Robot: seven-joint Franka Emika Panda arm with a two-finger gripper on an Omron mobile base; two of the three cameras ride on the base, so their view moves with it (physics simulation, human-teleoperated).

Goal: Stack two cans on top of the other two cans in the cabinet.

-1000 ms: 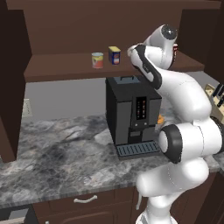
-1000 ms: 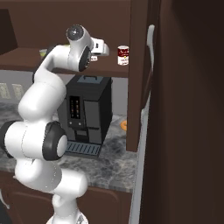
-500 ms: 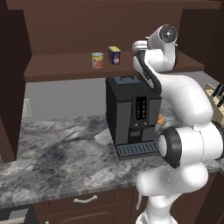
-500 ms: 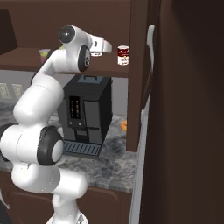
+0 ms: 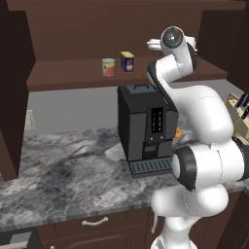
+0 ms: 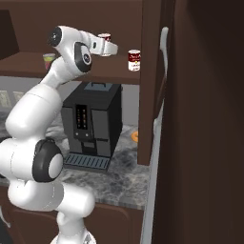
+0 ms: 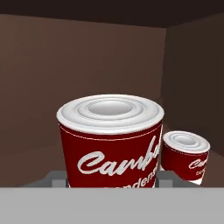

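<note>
The white arm reaches up into the large dark brown wooden cabinet [image 5: 97, 29], its end effector [image 6: 108, 46] raised above the long shelf board. In the hand view a round red-and-white soup can [image 7: 111, 140] sits between the two grey fingertips [image 7: 54, 178], which flank its lower sides; its base and the contact points are cut off, so I cannot tell whether the end effector pinches it. From the right base view only its top rim shows above the hand. A second red-and-white round can [image 6: 134, 60] stands on the shelf just beside it, apart. Well apart along the shelf stand a short round can with red body and pale yellowish upper band [image 5: 108, 66] and a blue boxy tin with yellow top [image 5: 127, 61], close together. Below, a black coffee machine [image 5: 146, 127] stands on the grey marbled countertop [image 5: 63, 175].
</note>
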